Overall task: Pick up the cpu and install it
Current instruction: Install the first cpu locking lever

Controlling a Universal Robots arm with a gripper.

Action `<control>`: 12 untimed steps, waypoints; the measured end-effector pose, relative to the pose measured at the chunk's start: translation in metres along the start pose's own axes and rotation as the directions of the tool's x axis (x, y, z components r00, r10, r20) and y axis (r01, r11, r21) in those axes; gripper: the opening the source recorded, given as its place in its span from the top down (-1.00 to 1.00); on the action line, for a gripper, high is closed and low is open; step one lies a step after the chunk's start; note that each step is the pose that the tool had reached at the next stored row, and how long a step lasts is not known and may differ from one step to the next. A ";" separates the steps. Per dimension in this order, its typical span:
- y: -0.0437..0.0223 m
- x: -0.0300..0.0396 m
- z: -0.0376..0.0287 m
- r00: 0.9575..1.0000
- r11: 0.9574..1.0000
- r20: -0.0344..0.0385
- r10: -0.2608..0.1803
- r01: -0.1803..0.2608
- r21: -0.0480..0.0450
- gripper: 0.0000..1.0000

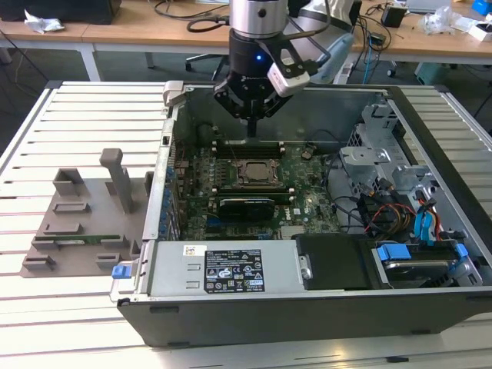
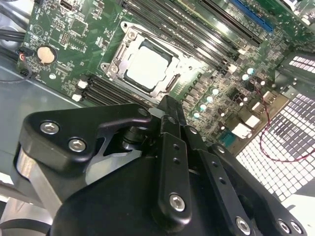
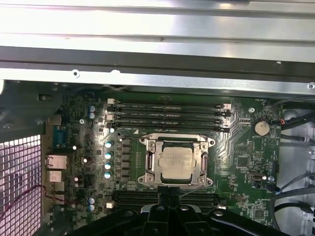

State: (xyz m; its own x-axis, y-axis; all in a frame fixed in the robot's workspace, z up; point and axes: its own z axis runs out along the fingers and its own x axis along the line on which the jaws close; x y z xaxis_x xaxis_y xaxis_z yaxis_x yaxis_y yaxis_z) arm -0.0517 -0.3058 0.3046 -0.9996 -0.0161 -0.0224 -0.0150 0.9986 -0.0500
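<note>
In the exterior view, going from the exterior view's left, a grey plastic fixture (image 1: 84,223) lies on the slatted tabletop (image 1: 77,131); a long green memory stick (image 1: 77,239) rests in one of its slots, its detail too small to make out. Just beside it stands the open computer case (image 1: 307,307), whose near wall hides the lower edge of the motherboard (image 1: 307,177). The gripper (image 1: 250,132) hangs over the board's far side, above and just behind the socket (image 1: 252,172); the arm above it is cut off by the frame's top. The fingers taper to one dark tip here, so they look drawn narrow together, and nothing shows between them. Further to the exterior view's right, the drive bays (image 1: 384,161) and a tangle of cables (image 1: 392,215) cover that end of the case.

In the second wrist view the gripper's black body (image 2: 147,187) blocks the near half of the scene, and the fingers (image 2: 170,110) show as a single closed point near the socket's edge.

The cpu (image 3: 177,162) sits flat inside the socket's metal frame (image 3: 147,164) on the motherboard, a pale silver-grey square plate with a thin darker rim, seen in both wrist views (image 2: 146,66). Whether the frame is latched over it cannot be told. The gripper is apart from the chip, not touching it
</note>
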 end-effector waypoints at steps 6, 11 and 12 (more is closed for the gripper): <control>0.0001 0.0040 0.0001 1.000 1.000 0.000 0.000 0.000 0.000 0.79; 0.0001 0.0075 0.0002 1.000 1.000 0.000 0.000 0.000 0.000 0.79; 0.0001 0.0088 0.0003 1.000 1.000 0.000 0.000 0.000 0.000 0.79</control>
State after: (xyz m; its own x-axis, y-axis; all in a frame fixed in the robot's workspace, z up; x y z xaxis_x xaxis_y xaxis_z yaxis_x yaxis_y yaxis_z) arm -0.0604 -0.3058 0.3042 -0.9996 -0.0162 -0.0224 -0.0150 0.9986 -0.0500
